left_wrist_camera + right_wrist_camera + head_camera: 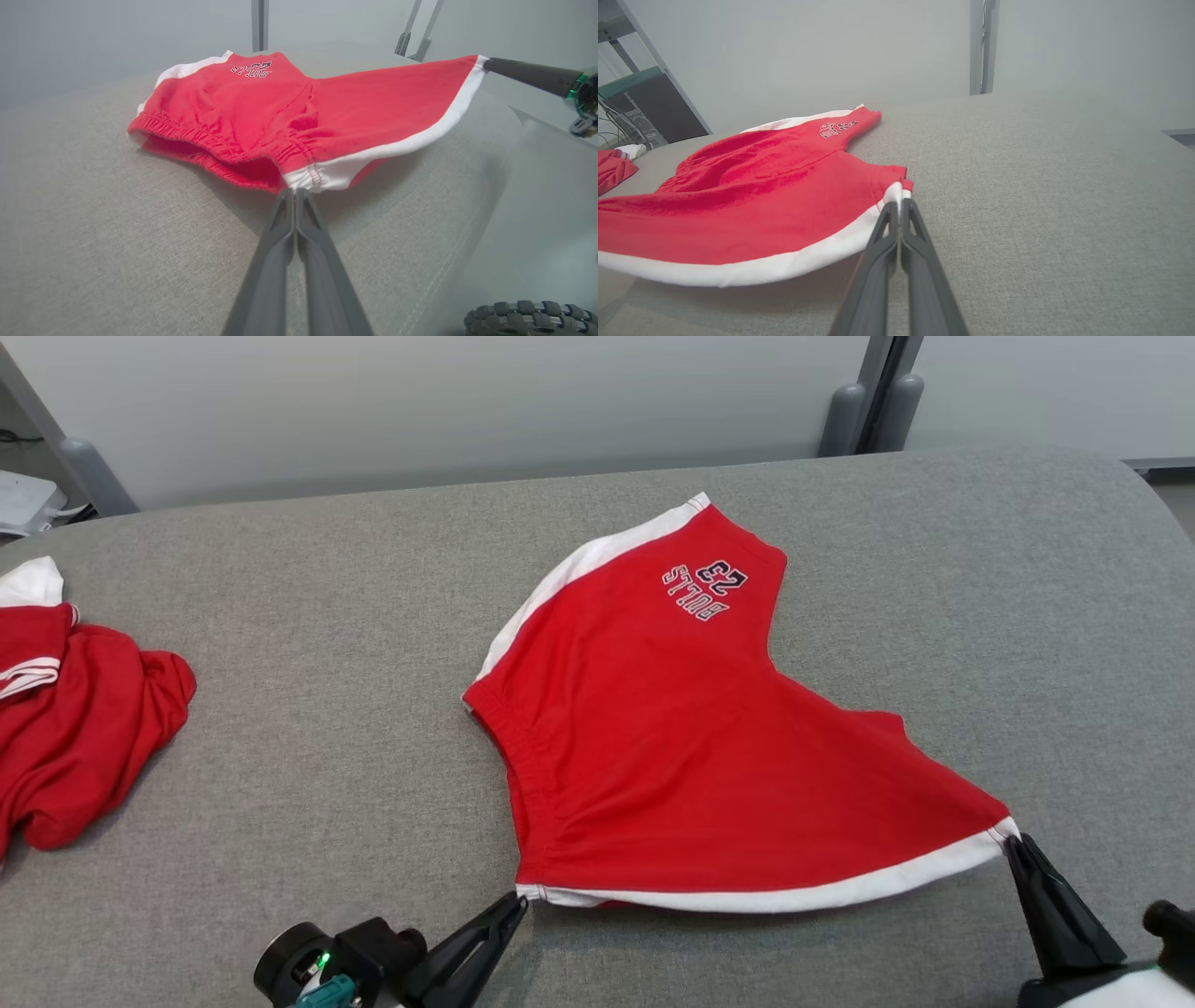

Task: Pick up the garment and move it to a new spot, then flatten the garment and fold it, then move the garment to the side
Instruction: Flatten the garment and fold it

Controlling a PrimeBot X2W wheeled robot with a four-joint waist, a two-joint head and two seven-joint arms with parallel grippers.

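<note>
The garment (681,728) is a pair of red shorts with white side stripes and a "BULLS 23" print, spread on the grey padded table (308,644). My left gripper (520,899) is shut on the near waistband corner, where the white stripe meets the elastic (303,179). At the near right, my right gripper (1013,843) is shut on the white-trimmed leg corner (896,196). The near white edge is stretched between the two grippers and lifted slightly off the table. In the left wrist view the right gripper (486,64) shows at the upper right, holding the garment (261,116).
A second red and white garment (65,709) lies bunched at the table's left edge, also seen as a red heap (612,168) in the right wrist view. Behind the table stand a pale wall and grey posts (873,401).
</note>
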